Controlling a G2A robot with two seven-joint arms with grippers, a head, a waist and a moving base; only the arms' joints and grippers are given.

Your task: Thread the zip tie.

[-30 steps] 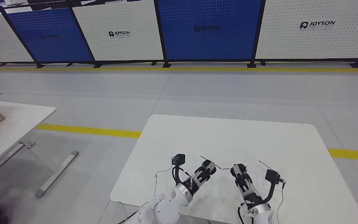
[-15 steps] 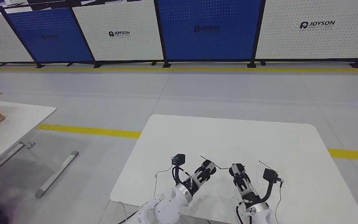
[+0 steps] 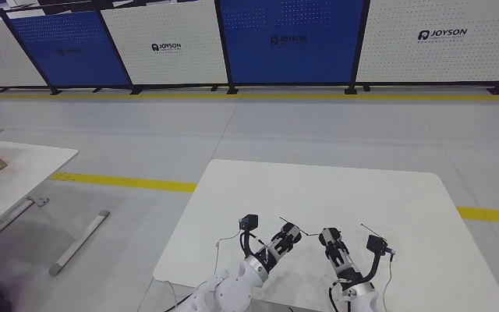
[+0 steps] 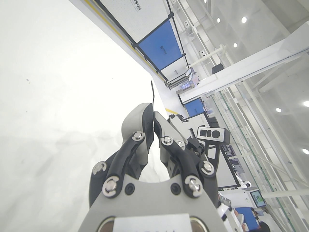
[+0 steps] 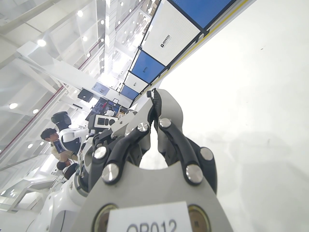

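Observation:
The zip tie [image 4: 152, 92] is a thin black strip. My left gripper [image 4: 152, 112] is shut on it, and a short length sticks out past the fingertips. My right gripper [image 5: 155, 98] is shut on another part of the zip tie [image 5: 152, 95], whose black end just shows at the fingertips. In the top view the left gripper [image 3: 292, 229] and right gripper [image 3: 327, 234] sit close together, low over the near part of the white table [image 3: 327, 187]. A fine black line of zip tie [image 3: 312, 233] runs between them.
The table's near edge lies just behind both arms. A second white table [image 3: 31, 164] stands off to the left across the floor. Blue and white partition panels [image 3: 288, 39] line the far side behind a yellow floor line.
My right gripper has edged slightly toward the left gripper. The left arm has kept still, and both grips are unchanged.

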